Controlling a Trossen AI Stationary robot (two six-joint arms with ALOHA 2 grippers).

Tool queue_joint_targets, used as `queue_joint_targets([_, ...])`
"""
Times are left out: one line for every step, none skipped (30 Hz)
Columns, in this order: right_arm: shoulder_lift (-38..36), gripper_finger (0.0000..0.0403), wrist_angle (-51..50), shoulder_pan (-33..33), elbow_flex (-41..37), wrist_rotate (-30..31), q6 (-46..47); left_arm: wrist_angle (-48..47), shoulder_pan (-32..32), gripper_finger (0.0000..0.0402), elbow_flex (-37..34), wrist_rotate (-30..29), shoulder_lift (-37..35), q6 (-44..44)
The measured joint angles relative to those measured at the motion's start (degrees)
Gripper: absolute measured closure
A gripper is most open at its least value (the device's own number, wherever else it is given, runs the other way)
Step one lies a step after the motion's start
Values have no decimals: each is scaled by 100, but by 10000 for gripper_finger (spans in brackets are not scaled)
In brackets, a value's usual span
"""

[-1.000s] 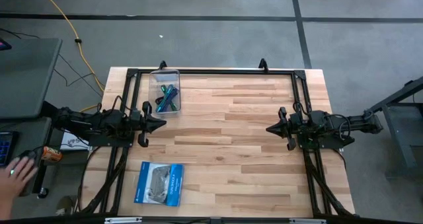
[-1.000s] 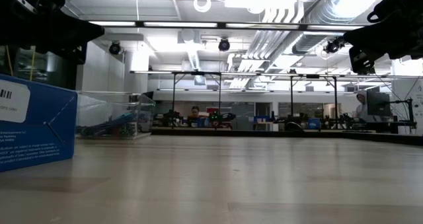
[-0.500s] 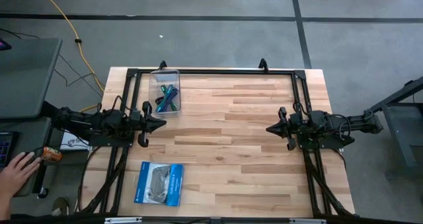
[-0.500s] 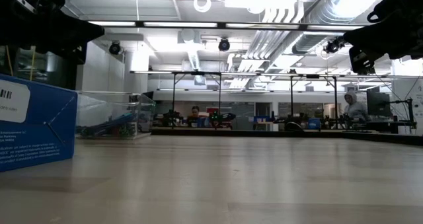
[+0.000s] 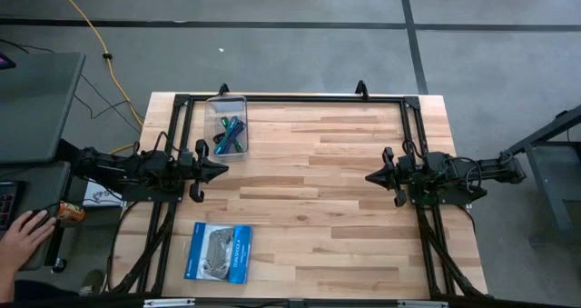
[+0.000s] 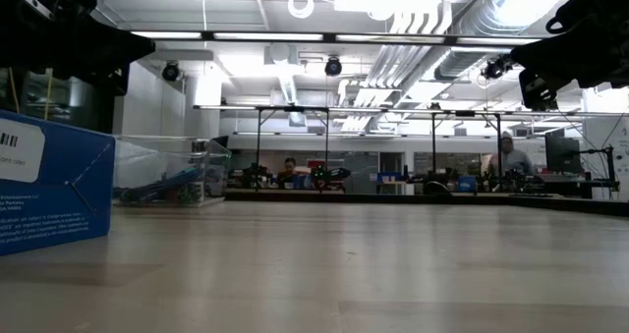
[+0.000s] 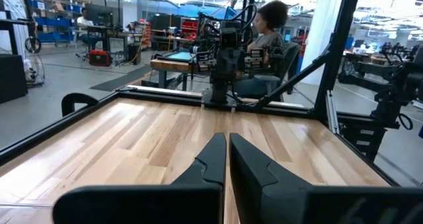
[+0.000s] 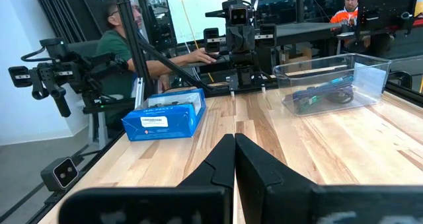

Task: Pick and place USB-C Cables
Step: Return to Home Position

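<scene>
1. The USB-C Cables (image 5: 229,134) are lying inside the clear bin (image 5: 226,99). It sits on the left arm's side of the worktop (image 5: 318,208), by the edge at the top of the high view. The teal-blue one is easy to spot, but the others are too small for me to sort out.
2. From the right wrist view you can see the cables (image 8: 324,94) through the bin wall (image 8: 370,75), resting on the bin's floor.
3. The left gripper (image 5: 224,171) hangs over the worktop's left edge, just beside the bin and not touching it. Its 2 fingers (image 7: 213,159) are clenched together with nothing between them.
4. The right gripper (image 5: 369,176) is over on the right side, well apart from the bin and pointing toward the middle. Its fingers (image 8: 221,159) are also pressed tight on nothing.
5. A blue-and-white packet (image 5: 218,253) lies flat on the worktop, on the left arm's other side from the bin.
6. A person's hand (image 5: 20,240) rests off the worktop at the high view's left edge.
</scene>
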Motion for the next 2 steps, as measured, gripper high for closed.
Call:
queue_joint_targets([0, 402, 0, 0, 0, 0, -1, 0, 0, 401, 0, 0, 0, 0])
queue_joint_targets([0, 402, -1, -2, 0, 1, -1, 2, 0, 401, 0, 0, 0, 0])
